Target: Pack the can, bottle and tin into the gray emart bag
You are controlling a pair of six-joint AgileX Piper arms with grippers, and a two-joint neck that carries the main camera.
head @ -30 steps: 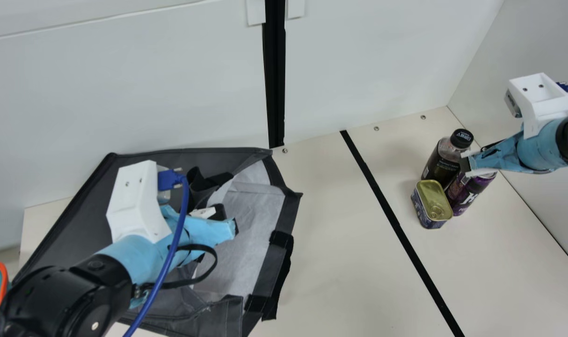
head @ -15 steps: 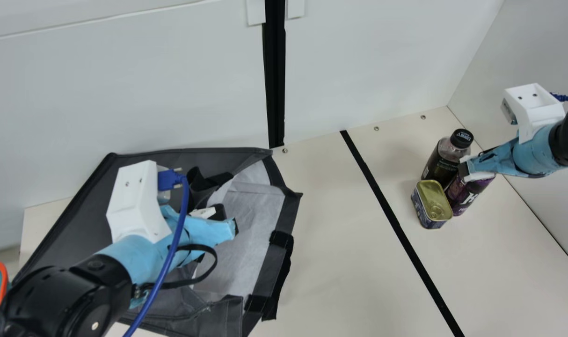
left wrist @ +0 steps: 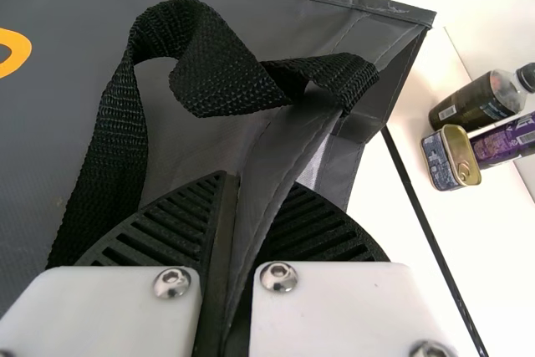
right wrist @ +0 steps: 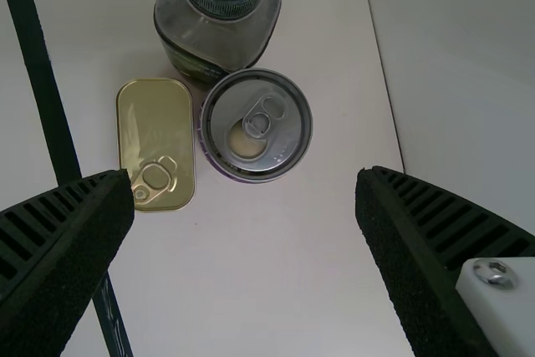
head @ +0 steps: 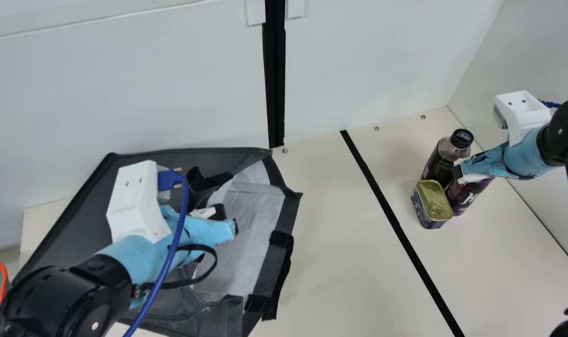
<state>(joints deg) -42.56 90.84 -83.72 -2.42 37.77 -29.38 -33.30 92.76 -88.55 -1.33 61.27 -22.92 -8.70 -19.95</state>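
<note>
Near the can (head: 467, 195), the right pincer (head: 459, 172) gapes; well apart from that can, the left pincer (head: 226, 221) clenches the gray bag (head: 80, 213).

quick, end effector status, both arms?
Left end effector: closed on an edge of the gray bag.
Right end effector: open, holding nothing, near the can.

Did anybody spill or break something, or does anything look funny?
I see no spill or damage; the bottle, can and tin stand upright. Only the gray bag looks funny: its black strap is twisted.
</note>
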